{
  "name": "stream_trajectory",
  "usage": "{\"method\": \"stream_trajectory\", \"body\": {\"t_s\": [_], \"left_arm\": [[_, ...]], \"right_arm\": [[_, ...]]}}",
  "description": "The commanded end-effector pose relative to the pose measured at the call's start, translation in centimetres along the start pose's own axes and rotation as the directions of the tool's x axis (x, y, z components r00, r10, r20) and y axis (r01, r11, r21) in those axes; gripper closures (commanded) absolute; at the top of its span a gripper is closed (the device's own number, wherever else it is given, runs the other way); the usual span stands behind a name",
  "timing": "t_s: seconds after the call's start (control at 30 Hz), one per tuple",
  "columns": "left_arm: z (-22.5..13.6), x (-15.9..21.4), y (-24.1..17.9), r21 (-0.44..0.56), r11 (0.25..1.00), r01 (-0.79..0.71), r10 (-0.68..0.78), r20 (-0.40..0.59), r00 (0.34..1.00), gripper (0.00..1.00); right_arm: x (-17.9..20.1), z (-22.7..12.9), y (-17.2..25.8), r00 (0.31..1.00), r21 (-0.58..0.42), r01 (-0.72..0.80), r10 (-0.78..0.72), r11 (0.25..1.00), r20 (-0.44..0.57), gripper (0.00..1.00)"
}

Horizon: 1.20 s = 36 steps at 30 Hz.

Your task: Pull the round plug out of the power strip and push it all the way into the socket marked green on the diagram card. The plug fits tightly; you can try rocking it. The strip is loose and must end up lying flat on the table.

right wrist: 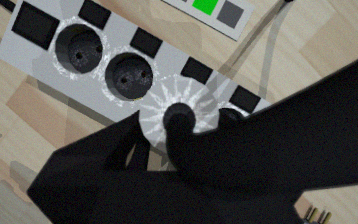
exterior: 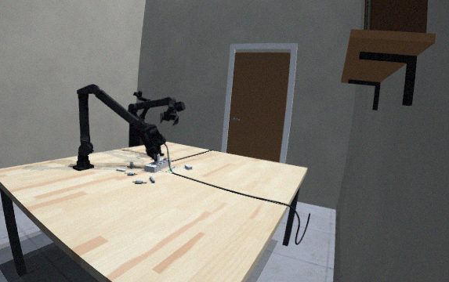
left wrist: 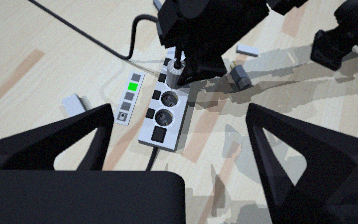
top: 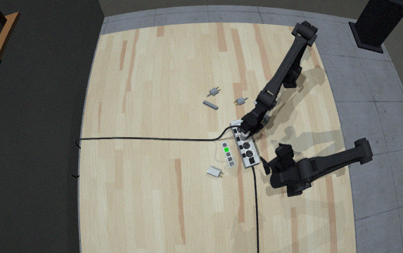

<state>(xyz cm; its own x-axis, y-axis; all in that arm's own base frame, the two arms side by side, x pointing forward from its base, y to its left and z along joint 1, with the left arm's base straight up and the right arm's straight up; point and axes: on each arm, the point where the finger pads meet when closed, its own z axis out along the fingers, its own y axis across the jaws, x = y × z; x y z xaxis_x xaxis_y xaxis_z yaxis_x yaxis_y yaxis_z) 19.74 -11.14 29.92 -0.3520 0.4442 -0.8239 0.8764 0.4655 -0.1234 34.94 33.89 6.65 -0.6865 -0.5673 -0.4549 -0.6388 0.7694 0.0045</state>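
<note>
The white power strip (top: 256, 159) (exterior: 151, 169) (left wrist: 178, 127) (right wrist: 20, 56) looks flat on the table. The grey round plug (top: 245, 135) (left wrist: 175, 76) (right wrist: 155, 112) stands at the third socket from the large black switch; its underside is hidden, so its depth is unclear. My right gripper (left wrist: 176, 77) is shut on it, one finger hidden by cable. The diagram card (top: 228, 157) (left wrist: 128, 101) (right wrist: 216, 21) lies beside the strip, green marking the second square from its far end. My left gripper (top: 273, 157) (exterior: 169, 121) (left wrist: 179, 110) is open and empty, above and to one side of the strip.
A white adapter (top: 214, 171) (left wrist: 73, 104) lies beyond the card. Two grey plugs (top: 214, 91) (top: 240, 100) and a grey bar (top: 210, 105) lie near the strip's far end. A dark plug (left wrist: 240, 76) is beside the right gripper. A black cable (top: 145, 138) crosses the table.
</note>
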Motion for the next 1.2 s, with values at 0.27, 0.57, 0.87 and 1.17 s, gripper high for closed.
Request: {"method": "stream_trajectory", "body": {"t_s": [0.27, 0.57, 0.87, 1.17], "left_arm": [[0.4, 1.7, 0.6, -0.009, 0.999, 0.049, -0.049, 0.030, 0.998, 0.00], [0.8, 2.6, 0.9, -0.009, 0.995, 0.096, -0.096, 0.046, 0.994, 0.00], [1.4, 4.0, 0.9, -0.006, 0.990, 0.144, -0.143, 0.050, 0.988, 0.00], [1.7, 4.6, 1.5, -0.020, 0.984, 0.177, -0.176, 0.058, 0.983, 0.00]], "right_arm": [[3.5, 1.7, 0.2, 0.996, 0.021, 0.016, -0.014, 1.000, -0.087, 0.68], [5.7, 2.7, -0.3, 0.988, -0.035, -0.010, 0.004, 0.999, -0.154, 0.68], [6.7, 3.6, 0.6, 0.993, 0.051, 0.040, -0.034, 0.998, -0.115, 0.68], [5.8, 4.0, -0.4, 0.992, -0.011, -0.005, 0.004, 1.000, -0.125, 0.68]]}}
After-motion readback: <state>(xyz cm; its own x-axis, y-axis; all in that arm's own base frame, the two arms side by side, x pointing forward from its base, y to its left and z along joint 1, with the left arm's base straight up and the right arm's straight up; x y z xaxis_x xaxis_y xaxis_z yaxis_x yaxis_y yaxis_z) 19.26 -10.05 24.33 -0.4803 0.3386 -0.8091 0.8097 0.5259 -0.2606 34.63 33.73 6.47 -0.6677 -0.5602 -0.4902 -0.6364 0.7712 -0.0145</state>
